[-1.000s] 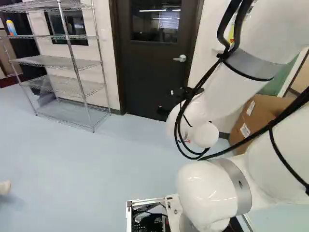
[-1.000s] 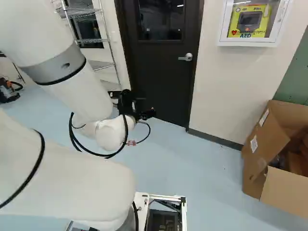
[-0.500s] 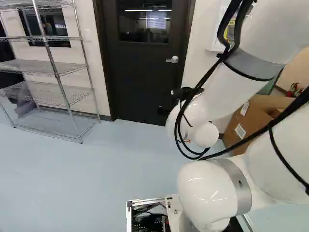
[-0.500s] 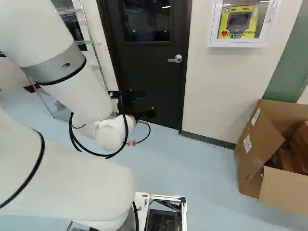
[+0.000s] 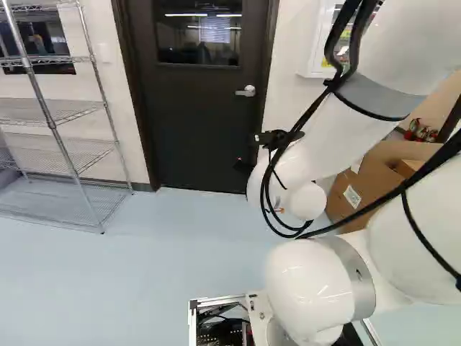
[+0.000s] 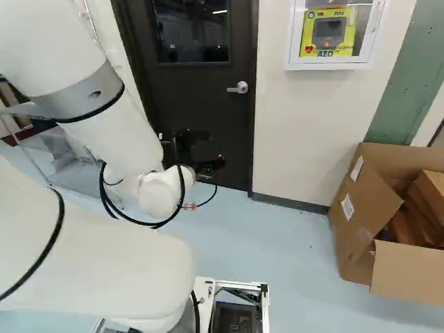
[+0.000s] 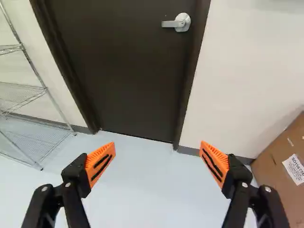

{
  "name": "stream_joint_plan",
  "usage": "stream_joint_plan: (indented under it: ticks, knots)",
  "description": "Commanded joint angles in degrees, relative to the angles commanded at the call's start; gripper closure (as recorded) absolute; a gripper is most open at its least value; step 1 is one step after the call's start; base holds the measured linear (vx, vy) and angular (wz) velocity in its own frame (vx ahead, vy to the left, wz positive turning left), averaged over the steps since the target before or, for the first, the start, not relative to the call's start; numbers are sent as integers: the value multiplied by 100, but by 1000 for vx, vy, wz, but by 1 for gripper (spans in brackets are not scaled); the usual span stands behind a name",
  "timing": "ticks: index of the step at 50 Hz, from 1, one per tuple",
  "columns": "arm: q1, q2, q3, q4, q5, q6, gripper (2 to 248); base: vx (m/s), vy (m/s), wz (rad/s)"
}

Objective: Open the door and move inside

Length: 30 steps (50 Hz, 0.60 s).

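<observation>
Cardboard box (image 6: 355, 229) stands open, brown pieces (image 6: 414, 220) inside.

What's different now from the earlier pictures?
My base has moved: it seems to have turned right and rolled closer to the door. The arm kept its pose. The open gripper holds nothing, and the door is still shut.

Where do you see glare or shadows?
Left base view: bright light streaks reflected in the door window, glossy highlights on the arm; right base view: a short streak in that same window; wrist view: a soft shadow on the wall beside the cardboard box.
</observation>
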Motion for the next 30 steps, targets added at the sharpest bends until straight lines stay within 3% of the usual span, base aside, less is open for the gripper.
stream_joint_plan:
  ticks: [21,30]
  knots:
    - [0,0,0,0,0,0,3,162,8,-192]
    - [0,0,0,0,0,0,3,157,38,-35]
